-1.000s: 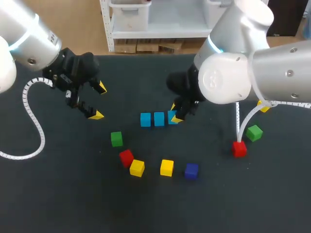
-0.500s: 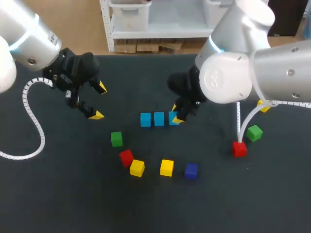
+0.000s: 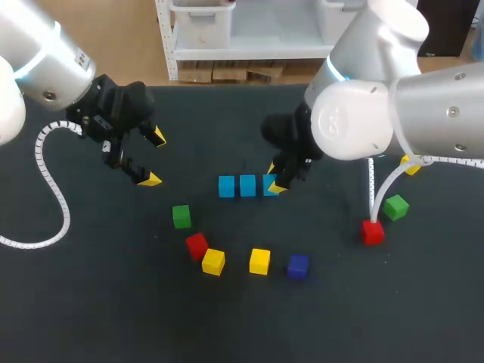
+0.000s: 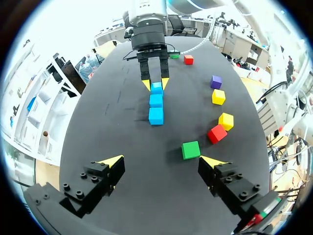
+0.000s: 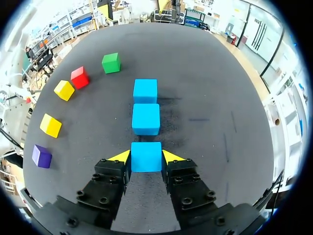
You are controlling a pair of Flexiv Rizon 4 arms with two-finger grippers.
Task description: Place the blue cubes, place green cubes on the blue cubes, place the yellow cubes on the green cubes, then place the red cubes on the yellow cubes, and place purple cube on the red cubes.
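Three blue cubes lie in a row mid-table: left [image 3: 226,186], middle [image 3: 247,185], and right [image 3: 268,184]. My right gripper [image 3: 274,177] is shut on the right blue cube [image 5: 145,156], which rests on the table in line with the other two [image 5: 145,119]. My left gripper [image 3: 153,157] hangs open over bare table at the left, with a green cube [image 4: 190,149] ahead of it. A red cube [image 3: 197,245], two yellow cubes [image 3: 213,262] [image 3: 259,261] and a purple cube [image 3: 298,265] lie in an arc nearer the front.
At the right lie a second red cube [image 3: 371,231], a second green cube [image 3: 395,206] and a yellow cube [image 3: 411,165] partly hidden by my right arm. A white coiled cable [image 3: 47,178] hangs from my left arm.
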